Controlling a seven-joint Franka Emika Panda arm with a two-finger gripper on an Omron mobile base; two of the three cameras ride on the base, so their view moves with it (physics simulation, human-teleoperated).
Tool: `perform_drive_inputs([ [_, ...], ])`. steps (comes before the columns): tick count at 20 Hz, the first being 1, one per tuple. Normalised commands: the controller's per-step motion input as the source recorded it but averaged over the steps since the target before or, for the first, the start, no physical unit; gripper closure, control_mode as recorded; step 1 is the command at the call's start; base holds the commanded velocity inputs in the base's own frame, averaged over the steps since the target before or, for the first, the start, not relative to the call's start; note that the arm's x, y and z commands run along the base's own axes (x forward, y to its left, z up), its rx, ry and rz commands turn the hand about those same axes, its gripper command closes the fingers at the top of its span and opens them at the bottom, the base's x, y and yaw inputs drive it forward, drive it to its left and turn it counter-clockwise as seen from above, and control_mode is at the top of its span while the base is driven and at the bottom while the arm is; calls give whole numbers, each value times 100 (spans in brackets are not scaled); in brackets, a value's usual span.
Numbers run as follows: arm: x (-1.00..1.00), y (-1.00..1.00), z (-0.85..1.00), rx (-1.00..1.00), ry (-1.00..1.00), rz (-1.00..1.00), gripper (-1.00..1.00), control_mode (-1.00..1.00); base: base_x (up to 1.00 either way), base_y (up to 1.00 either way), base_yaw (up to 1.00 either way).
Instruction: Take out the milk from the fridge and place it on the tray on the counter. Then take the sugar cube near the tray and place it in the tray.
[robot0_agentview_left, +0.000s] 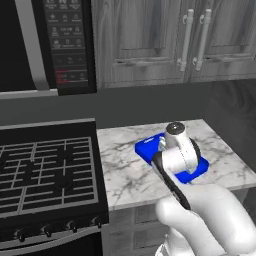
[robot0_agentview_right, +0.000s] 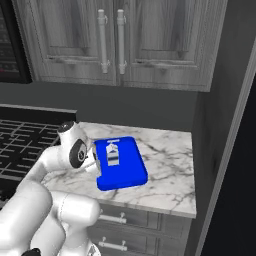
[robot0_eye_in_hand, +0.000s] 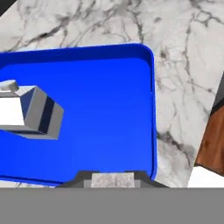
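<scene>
Stove (robot0_agentview_left: 45, 170): one, black, at far left, not involved. To its right, one counter (robot0_agentview_left: 125, 150), white marble, carrying the work. The gripper (robot0_eye_in_hand: 113, 177) hangs over the tray's stove-side edge in the right base view, pointing down. In the hand view its two dark tips are clenched on a small pale block, taken to be the sugar cube (robot0_eye_in_hand: 113, 180). The cube is therefore off the counter, held just over the tray's rim. Judgement: it is held there so that a release drops it inside the rim and not back on the marble, though it sits close to the edge, so a little more travel inward would be safer. Next to the right, the tray (robot0_agentview_right: 122, 175): one, bright blue, low rim, set on the counter within easy reach of the arm. The milk (robot0_agentview_right: 113, 154): one carton, white with dark marks, rests inside the tray toward its back half, well apart from the cube. Whether it stands upright or lies on its side cannot be told from these angles. Judgement: the first half of the task is done, and the carton leaves a wide bare patch of blue for the cube, so no collision is expected. Right of the tray is bare marble up to a dark wall. Counts: one stove, one counter, one tray, one carton, one cube. Above the counter are two cupboard handles (robot0_agentview_right: 102, 40), and below it two drawer handles (robot0_agentview_right: 112, 218).
</scene>
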Motion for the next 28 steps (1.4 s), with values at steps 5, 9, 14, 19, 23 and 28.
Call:
perform_drive_inputs([
  [5, 13, -48, 0, 35, 0, 29, 100, -100, 0, 0, 0],
  [9, 32, -30, 0, 24, 0, 38, 100, -100, 0, 0, 0],
  [14, 20, -7, 0, 12, 1, 38, 100, -100, 0, 0, 0],
  [19, 20, -2, 0, 1, 2, 37, 100, -100, 0, 0, 0],
  [23, 4, 0, -4, -11, -5, 37, 100, -100, 0, 0, 0],
  [28, -4, 0, -1, -25, -20, 32, 100, -100, 0, 0, 0],
])
